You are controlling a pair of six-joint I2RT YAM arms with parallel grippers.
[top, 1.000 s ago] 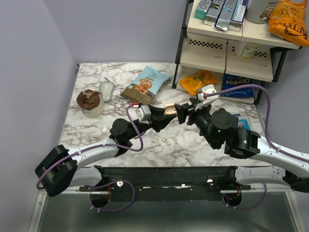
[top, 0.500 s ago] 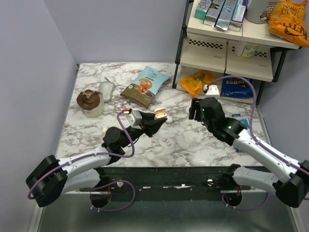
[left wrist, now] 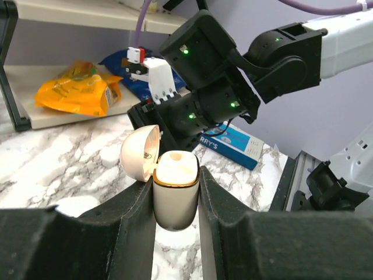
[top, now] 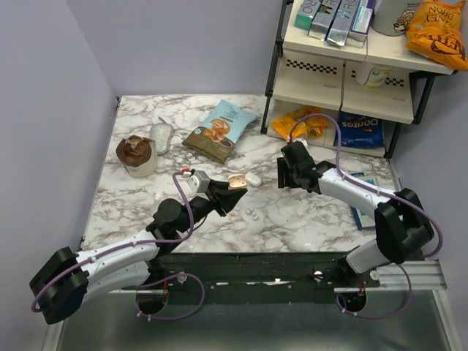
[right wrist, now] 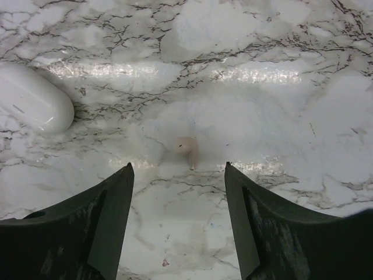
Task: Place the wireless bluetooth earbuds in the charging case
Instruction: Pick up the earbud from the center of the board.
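Note:
My left gripper (top: 232, 187) is shut on the charging case (top: 237, 180) and holds it above the table. In the left wrist view the case (left wrist: 175, 189) stands upright between the fingers of my left gripper (left wrist: 175, 198), with its lid (left wrist: 140, 154) swung open to the left and its tan inner face up. My right gripper (top: 280, 173) is open and empty, low over the marble. In the right wrist view my right gripper (right wrist: 178, 165) has one earbud (right wrist: 187, 147) lying just ahead of its tips. Two tiny earbuds (top: 249, 213) lie on the table below the case.
A plain white oval object (top: 253, 178) lies beside the case and shows in the right wrist view (right wrist: 32, 105). A snack bag (top: 221, 129), a muffin cup (top: 136, 155) and a foil wrapper (top: 161, 135) lie at the back left. A shelf rack (top: 344, 80) stands back right, with a blue box (top: 363, 194) near it.
My right gripper has drawn back from the case and swung down toward the table. My left gripper has carried the case left and nearer. The white oval object now shows.

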